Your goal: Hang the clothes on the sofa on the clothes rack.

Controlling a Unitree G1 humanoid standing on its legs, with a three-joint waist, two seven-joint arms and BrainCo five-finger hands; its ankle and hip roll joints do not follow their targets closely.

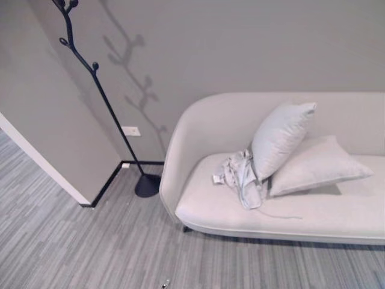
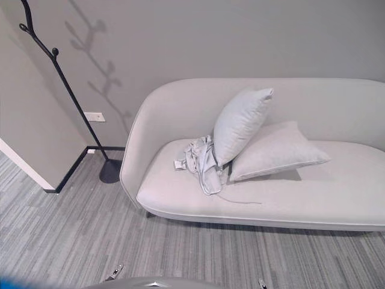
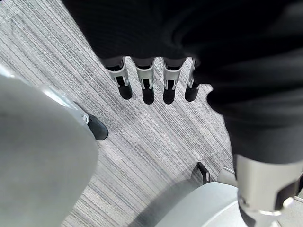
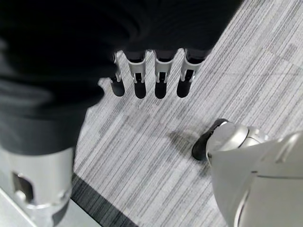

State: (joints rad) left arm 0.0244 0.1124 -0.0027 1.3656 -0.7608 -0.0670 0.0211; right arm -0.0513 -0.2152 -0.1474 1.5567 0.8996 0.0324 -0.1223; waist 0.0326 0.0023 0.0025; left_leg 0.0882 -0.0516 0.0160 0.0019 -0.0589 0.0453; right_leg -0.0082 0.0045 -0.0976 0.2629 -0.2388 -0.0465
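Clothes (image 2: 201,162): one pale grey crumpled garment lying on the seat of the sofa (image 2: 337,198), near the left end, touching the lower edge of the upright pillow (image 2: 240,123). A thin cord trails from it across the seat. A second pillow (image 2: 277,150) lies flat behind and to the right, with the upright one leaning on it.

Clothes rack (image 1: 96,78): black, branch-like pegs, round base on the striped grey floor (image 1: 72,247), standing in the wall corner just left of the sofa's end. Nothing hangs on it.

Left hand (image 3: 147,80): fingers straight and relaxed, released, over bare floor. Right hand (image 4: 151,75): same, fingers loose, grasping nothing.
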